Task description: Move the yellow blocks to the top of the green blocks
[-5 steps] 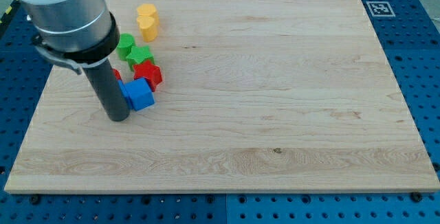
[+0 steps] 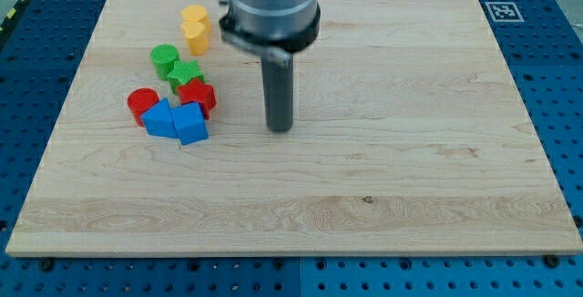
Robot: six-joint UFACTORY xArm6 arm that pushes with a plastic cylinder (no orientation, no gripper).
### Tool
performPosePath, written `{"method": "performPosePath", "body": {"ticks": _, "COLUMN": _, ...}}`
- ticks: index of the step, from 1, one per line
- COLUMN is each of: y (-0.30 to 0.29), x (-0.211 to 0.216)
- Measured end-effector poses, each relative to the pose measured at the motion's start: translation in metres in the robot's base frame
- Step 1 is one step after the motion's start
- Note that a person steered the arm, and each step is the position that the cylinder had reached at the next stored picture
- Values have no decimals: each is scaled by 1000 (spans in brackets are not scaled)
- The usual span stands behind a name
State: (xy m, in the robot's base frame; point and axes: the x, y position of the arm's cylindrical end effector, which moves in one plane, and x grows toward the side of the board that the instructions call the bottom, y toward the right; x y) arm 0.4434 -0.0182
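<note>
Two yellow blocks sit touching each other near the view's top left, one above the other. Just below them are a green cylinder and a green star-shaped block. A red star-shaped block touches the green star from below. My tip rests on the board to the right of this cluster, about a block-width or more clear of the red star. It touches no block.
A red cylinder and two blue blocks lie at the bottom of the cluster. The wooden board sits on a blue pegboard, with a marker tag at the top right corner.
My tip has moved from the left of the blue blocks across to the right of the cluster. The red cylinder and one blue block, hidden before, now show. The blue cube has shifted slightly to the right; the other blocks have not visibly moved.
</note>
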Motion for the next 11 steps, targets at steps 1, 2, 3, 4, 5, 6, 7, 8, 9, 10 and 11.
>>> {"method": "performPosePath", "body": {"ticks": 1, "y": -19, "x": -70}}
{"method": "performPosePath", "body": {"ticks": 2, "y": -43, "x": -132}}
{"method": "performPosePath", "body": {"ticks": 3, "y": -43, "x": -181}}
{"method": "performPosePath", "body": {"ticks": 4, "y": -66, "x": -222}}
{"method": "performPosePath", "body": {"ticks": 5, "y": -118, "x": -221}}
{"method": "performPosePath", "body": {"ticks": 6, "y": -143, "x": -197}}
{"method": "performPosePath", "body": {"ticks": 7, "y": -131, "x": -190}}
{"method": "performPosePath", "body": {"ticks": 8, "y": -104, "x": -193}}
{"method": "performPosePath", "body": {"ticks": 9, "y": -108, "x": -191}}
{"method": "performPosePath", "body": {"ticks": 10, "y": -129, "x": -178}}
{"method": "performPosePath", "body": {"ticks": 11, "y": -142, "x": -147}}
